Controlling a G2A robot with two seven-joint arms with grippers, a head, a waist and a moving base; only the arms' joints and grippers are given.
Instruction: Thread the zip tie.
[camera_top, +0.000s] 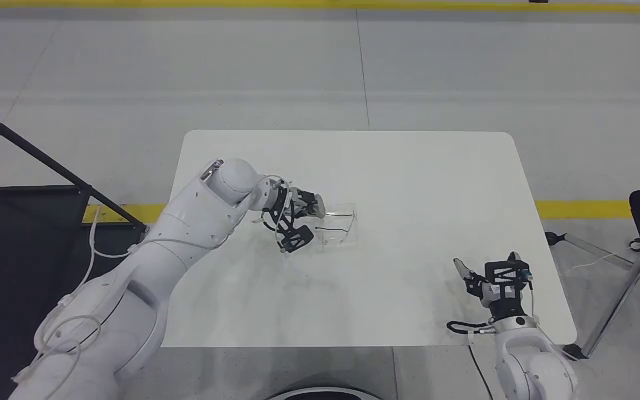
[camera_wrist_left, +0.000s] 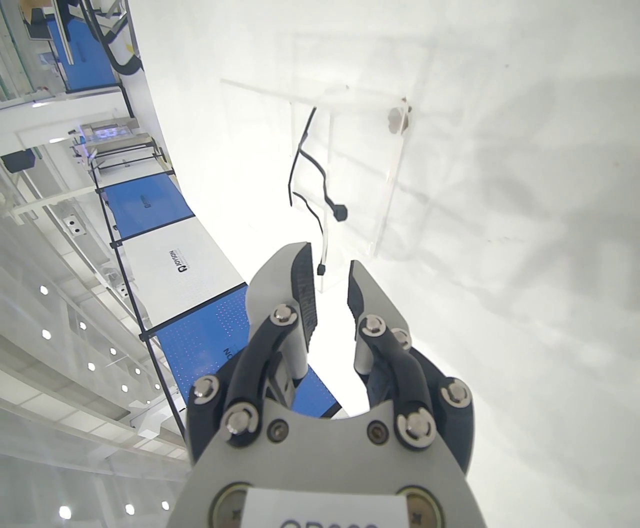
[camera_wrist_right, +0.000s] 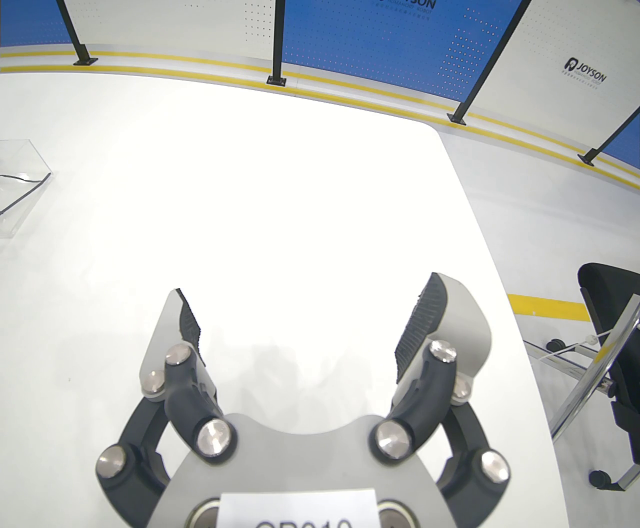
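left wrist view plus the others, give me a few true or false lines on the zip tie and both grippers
1. A black zip tie lies inside a clear box. True.
2. The left gripper is clamped shut on it. False: its jaws stand apart, just short of the box.
3. The right gripper is open and empty. True.
4. The right gripper hangs over the clear box. False: it is over bare table near a corner, far from the box.
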